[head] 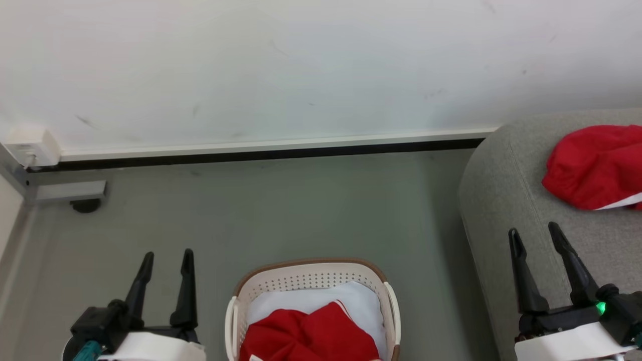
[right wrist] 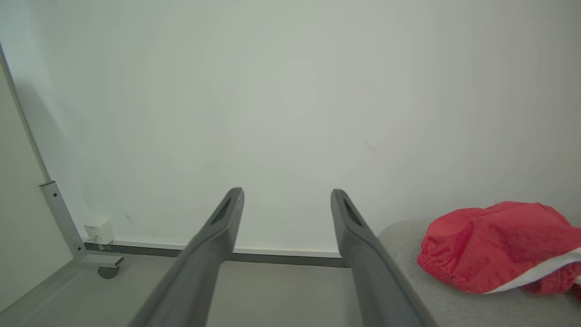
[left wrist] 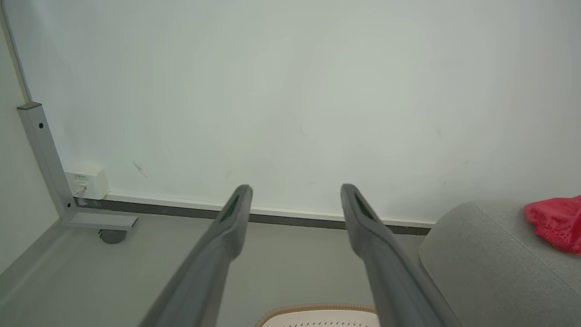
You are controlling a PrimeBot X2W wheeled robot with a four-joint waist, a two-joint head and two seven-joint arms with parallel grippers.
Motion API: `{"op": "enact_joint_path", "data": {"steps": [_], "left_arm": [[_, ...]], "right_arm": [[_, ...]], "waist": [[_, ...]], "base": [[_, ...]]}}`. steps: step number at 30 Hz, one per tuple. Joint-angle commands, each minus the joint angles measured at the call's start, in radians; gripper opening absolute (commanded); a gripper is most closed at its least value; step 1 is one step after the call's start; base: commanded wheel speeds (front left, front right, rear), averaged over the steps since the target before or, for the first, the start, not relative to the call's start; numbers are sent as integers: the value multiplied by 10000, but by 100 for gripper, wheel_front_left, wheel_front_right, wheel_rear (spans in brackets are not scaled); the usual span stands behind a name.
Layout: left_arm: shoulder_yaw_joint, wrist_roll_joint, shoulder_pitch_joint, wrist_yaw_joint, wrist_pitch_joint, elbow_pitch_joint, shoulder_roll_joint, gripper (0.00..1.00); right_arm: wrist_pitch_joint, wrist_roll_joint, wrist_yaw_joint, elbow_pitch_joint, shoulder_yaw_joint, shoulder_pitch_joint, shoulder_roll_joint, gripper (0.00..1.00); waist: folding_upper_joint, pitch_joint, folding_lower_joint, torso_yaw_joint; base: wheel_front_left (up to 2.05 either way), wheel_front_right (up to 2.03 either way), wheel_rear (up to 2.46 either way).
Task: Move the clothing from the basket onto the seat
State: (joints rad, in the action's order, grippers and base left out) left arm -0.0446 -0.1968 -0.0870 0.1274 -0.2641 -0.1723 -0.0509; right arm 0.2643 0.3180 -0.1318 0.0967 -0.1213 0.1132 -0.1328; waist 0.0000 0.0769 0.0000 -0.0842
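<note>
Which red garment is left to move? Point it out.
The red garment in the basket, bottom centre of the head view; the other red garment lies on the sofa.

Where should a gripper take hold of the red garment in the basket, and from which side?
Pinch the raised fold near the middle of the red garment, coming down from above. The basket walls close off every side, the top is open, and the bunched cloth there likely gives a thick pinch.

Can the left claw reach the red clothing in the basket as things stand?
Probably yes: the left claw is open and empty just left of the basket, and the red clothing lies uncovered on top, nothing between.
</note>
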Motion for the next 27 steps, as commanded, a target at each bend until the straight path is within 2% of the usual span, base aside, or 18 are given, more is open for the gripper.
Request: {"op": "enact_joint_path", "data": {"steps": [1,14,21,27], "left_arm": [[18,74,-150,24,-5,-40,-24,100],[400,299,-1050,37,-5,-932,-295,100],[1186,300,-2086,24,196,-2635,-783,100],[2283,226,-3222,22,921,-4059,-1209,100]], "right_arm": [[0,38,22,-81,33,186,-73,100],[0,-11,22,-392,49,819,176,100],[0,-72,22,-580,163,1220,260,100],[0,-79,22,-794,266,1618,449,100]], "waist": [[0,187,0,-147],[0,1483,0,-1037],[0,2377,0,-1548],[0,3209,0,-1929]], "base": [[0,0,0],[0,0,0],[0,0,0],[0,0,0]]}}
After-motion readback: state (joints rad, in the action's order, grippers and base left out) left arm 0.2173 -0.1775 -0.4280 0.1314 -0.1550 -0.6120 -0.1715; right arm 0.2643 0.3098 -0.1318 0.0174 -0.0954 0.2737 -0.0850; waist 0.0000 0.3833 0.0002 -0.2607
